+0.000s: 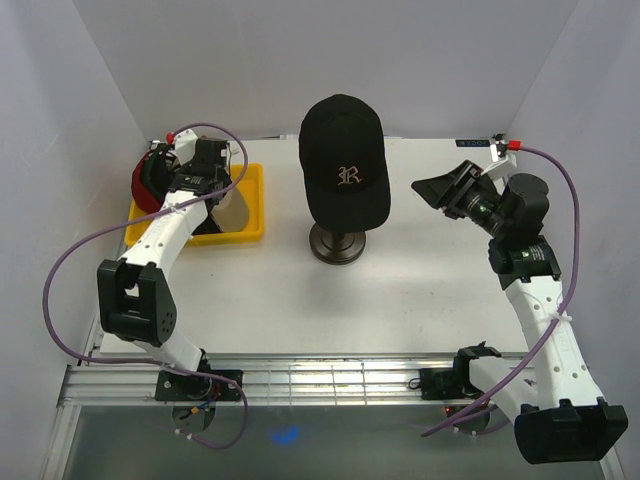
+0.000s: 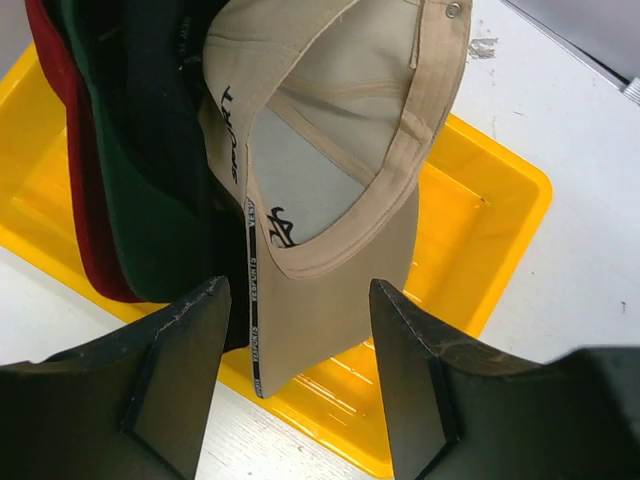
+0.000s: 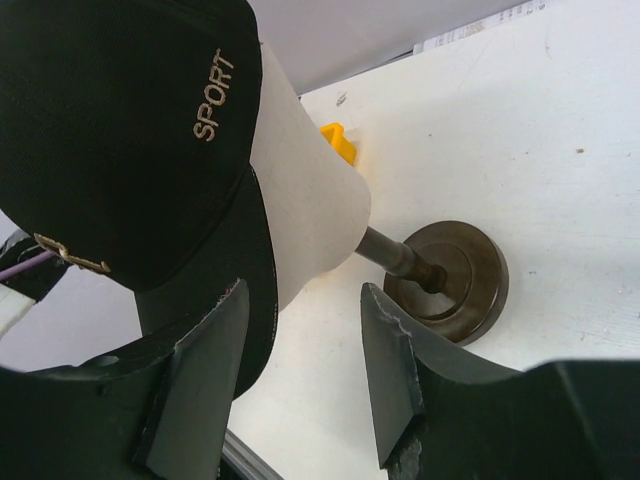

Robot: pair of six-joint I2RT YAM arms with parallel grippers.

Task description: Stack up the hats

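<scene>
Looking down from the top camera, the black cap with gold "R" (image 1: 345,160) sits on the mannequin head at the centre of the table (image 1: 420,300). Its long axis runs up and down the frame, brim toward the bottom edge. The right wrist view best shows what is under it: the beige mannequin head (image 3: 310,190), a thin post and the round dark stand (image 3: 450,280), plus gold "SPORT" lettering on the cap's side. The right gripper (image 3: 305,295) has its fingers spread with nothing between them, the cap's brim just beside one finger.

From above, the yellow tray (image 1: 255,205) in the upper left is mostly hidden by the left arm, with red, dark and tan caps peeking out. The left wrist view shows the contents: a tan cap (image 2: 340,130), a black cap (image 2: 222,250), a dark green cap (image 2: 140,200) and the red one, standing on edge side by side. The tan cap's hollow faces the camera, its brim reaching toward the lower frame edge. The left gripper (image 2: 298,290) hangs over that brim, fingers wide apart, pinching nothing.
</scene>
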